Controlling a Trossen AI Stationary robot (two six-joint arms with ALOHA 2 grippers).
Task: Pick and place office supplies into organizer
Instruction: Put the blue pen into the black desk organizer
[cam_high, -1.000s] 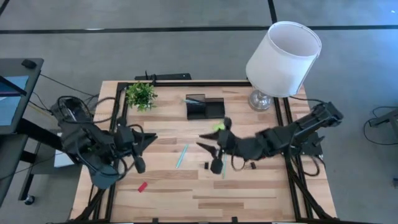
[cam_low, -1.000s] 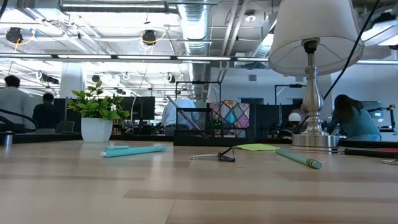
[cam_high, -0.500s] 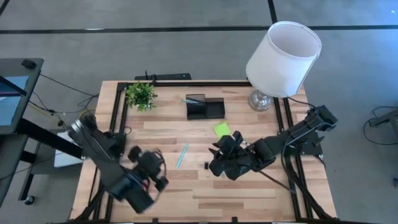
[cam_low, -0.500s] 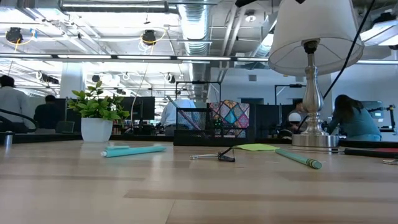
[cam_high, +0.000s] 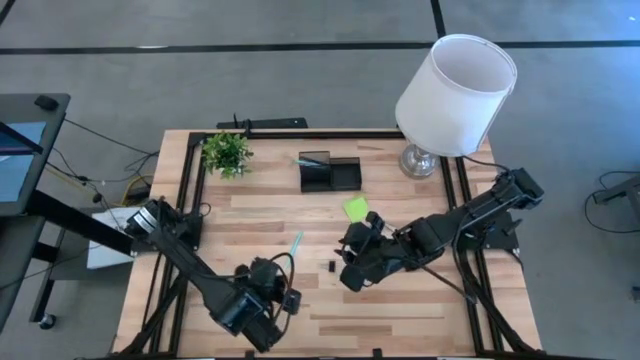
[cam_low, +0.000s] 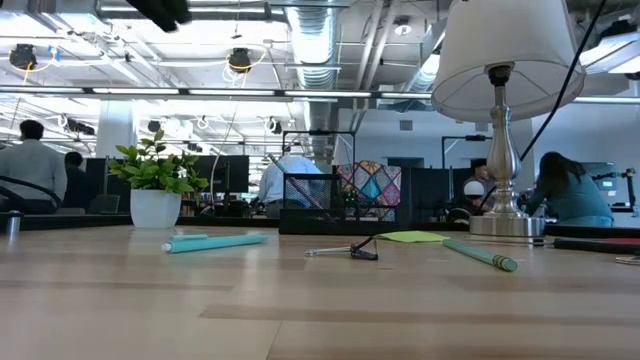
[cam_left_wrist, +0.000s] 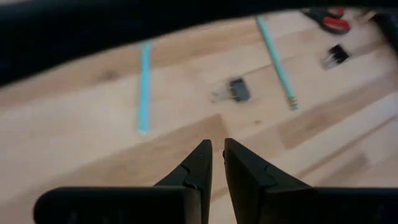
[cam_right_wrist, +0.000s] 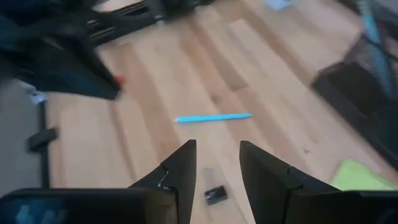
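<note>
**Wooden table still strewn, organizer nearly bare**

Wood planks of the table (cam_high: 400, 310) carried most of the supplies loose, so the job looked barely begun. The organizer (cam_high: 330, 173) sat at the far middle of the table, between the potted plant (cam_high: 226, 152) on its left and the lamp (cam_high: 455, 95) on its right. From above, something pale and thin appeared to lie at its taller compartment, though what it was could not be made out; the low section looked unfilled.

Outside it, the lime-green sticky-note pad (cam_high: 355, 208) lay near the organizer, just on its near side. A teal pen (cam_high: 294, 246) lay loose at mid-table, and a small black clip (cam_high: 331, 266) rested just to its right. The left wrist view showed a second clip (cam_left_wrist: 336, 55), a green pencil (cam_left_wrist: 277, 59) and red-handled scissors (cam_left_wrist: 328, 20) further off, all unplaced.

The right claw (cam_high: 348, 262) hovered over the middle of the table, well above the black clip, its fingers parted and holding nothing. The left claw (cam_high: 285, 300) hung well above the near left part of the table, fingers drawn almost together with only a sliver between them, nothing in them.

By that showing, nearly every item remained to be lifted and carried across to the organizer; the clip under the right claw seemed the likeliest next pick.
</note>
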